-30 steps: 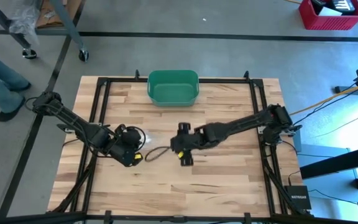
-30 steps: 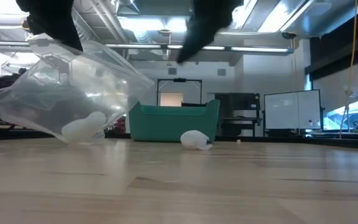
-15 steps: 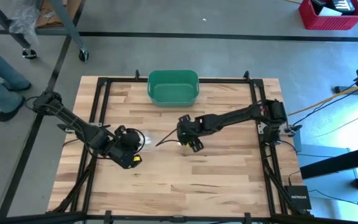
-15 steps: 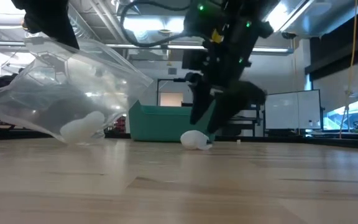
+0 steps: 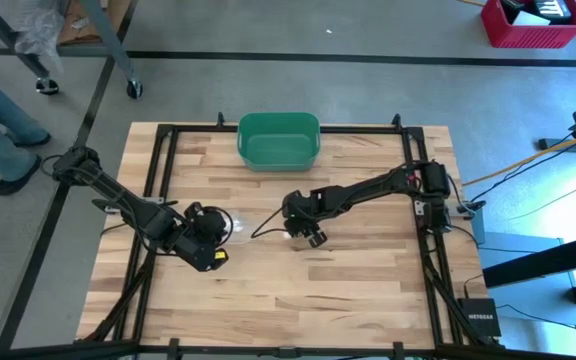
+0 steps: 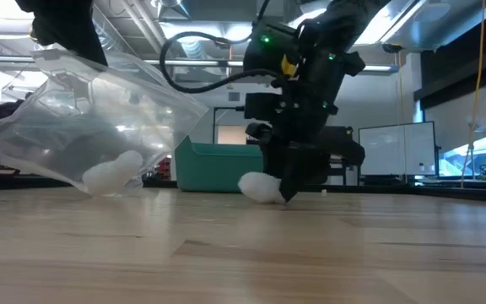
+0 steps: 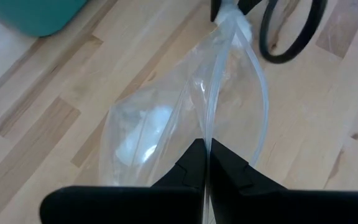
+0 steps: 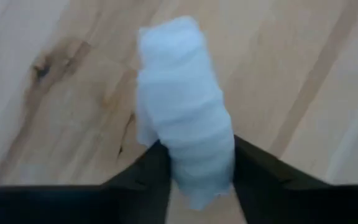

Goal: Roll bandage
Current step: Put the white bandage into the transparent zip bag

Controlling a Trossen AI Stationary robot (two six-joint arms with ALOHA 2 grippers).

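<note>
1. The bandage roll (image 8: 185,106) lies on the tabletop (image 5: 368,290) near its middle, directly between the fingers of my right end effector (image 8: 194,165), and its long axis points forward, away from my wrist.
2. My right fingers touch the roll on both sides, so I judge they grip it.
3. My right arm reaches in low from the right edge, and its end effector points down.
4. My left end effector (image 7: 205,163) is pinched on the clear plastic bag (image 7: 166,118), just left of the roll; the right arm is nearer.
</note>
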